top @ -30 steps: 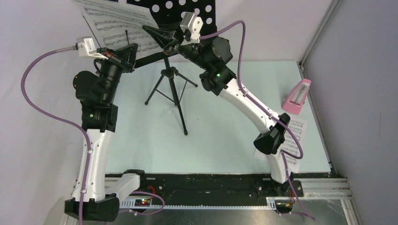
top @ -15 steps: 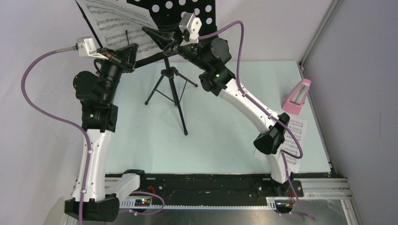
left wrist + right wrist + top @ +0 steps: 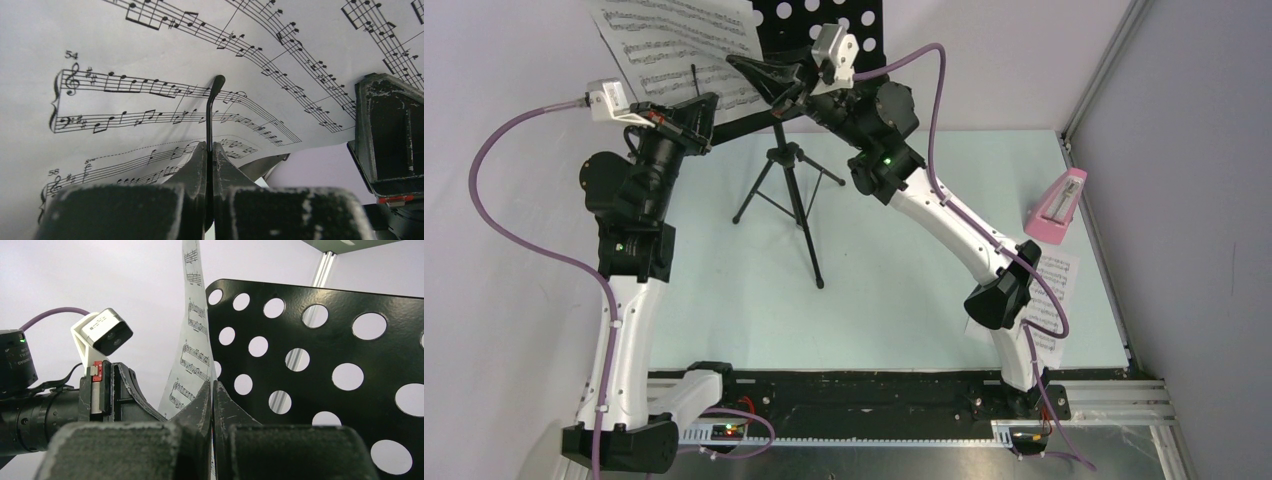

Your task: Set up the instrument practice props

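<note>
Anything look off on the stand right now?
Yes: the sheet-music page isn't flat on the perforated desk; it bows, mostly off the desk's side, pinched in the right gripper. The left gripper clamps the retainer wire.

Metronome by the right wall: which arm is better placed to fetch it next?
Right, probably. The metronome stands on the right arm's side of the table. The left gripper is beyond the stand, shut on its retainer wire; the right gripper must first release the page.

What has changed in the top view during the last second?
The white printed sheet-music page, pinched by the right tool, shifted slightly upward in the picture, toward the black hole-punched metal desk. The left tool stays shut on the thin black page-holder wire; the pink pyramid metronome did not move.
</note>
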Action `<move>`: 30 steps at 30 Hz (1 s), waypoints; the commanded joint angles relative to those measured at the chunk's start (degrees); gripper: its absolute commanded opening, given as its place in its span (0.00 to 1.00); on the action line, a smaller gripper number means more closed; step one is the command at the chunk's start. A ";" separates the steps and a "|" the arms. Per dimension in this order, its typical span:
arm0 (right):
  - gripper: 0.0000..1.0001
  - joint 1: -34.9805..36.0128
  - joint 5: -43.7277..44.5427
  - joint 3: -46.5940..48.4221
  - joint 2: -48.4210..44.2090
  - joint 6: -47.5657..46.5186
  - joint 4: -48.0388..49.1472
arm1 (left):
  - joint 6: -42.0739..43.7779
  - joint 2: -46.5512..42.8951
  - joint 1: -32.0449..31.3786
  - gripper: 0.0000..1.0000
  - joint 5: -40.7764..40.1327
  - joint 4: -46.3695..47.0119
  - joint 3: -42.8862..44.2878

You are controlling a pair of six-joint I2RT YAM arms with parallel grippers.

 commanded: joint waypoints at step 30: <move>0.52 0.61 0.43 1.06 0.63 1.62 0.11 | 0.23 -2.54 0.22 0.19 1.01 -1.57 -1.69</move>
